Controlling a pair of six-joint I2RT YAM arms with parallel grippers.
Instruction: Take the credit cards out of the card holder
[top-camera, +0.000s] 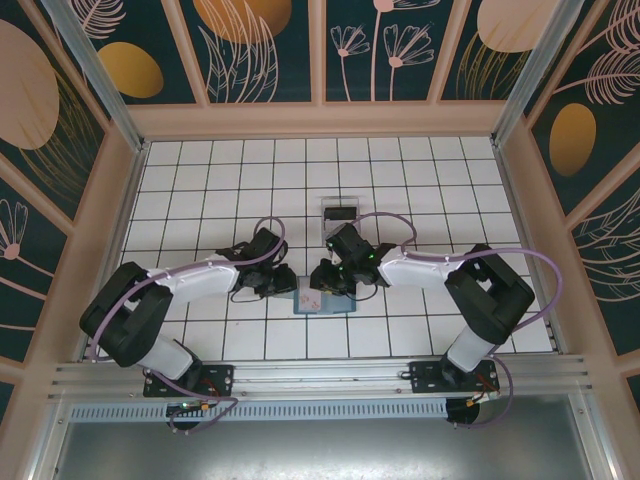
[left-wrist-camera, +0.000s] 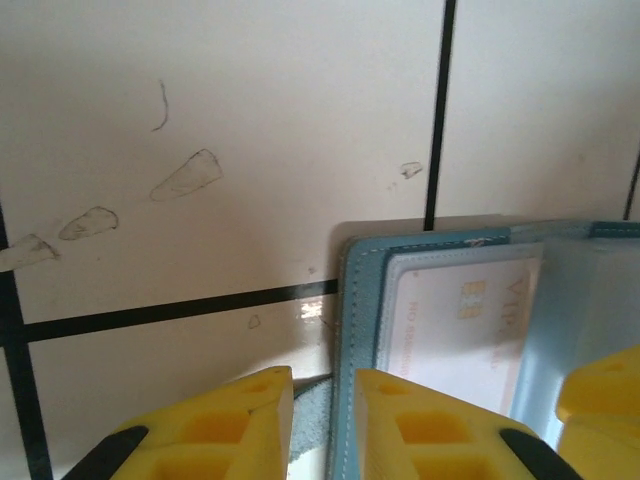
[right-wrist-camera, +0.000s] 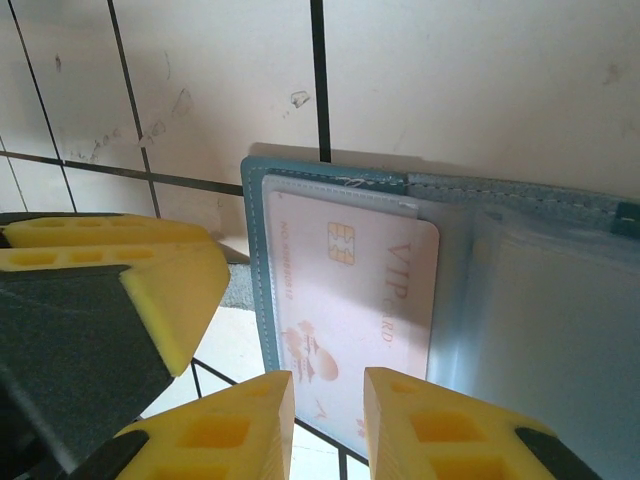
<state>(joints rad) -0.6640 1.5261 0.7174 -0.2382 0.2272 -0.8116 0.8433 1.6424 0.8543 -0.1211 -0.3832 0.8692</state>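
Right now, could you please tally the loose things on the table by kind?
Credit cards: 2, one pale, plus the dark card
Card holder: 1
Clear tray: 1
Total: 4

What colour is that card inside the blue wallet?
Pale pink card with a gold chip; clearest in the right wrist view.

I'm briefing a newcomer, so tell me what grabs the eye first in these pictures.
The open teal card holder lies mid-table on white tiles, both arms bent in over it. A pale pink card with a gold chip sits under its clear sleeve, the yellow left tool and right tool at its edges. Beyond, a clear tray holds a dark card.
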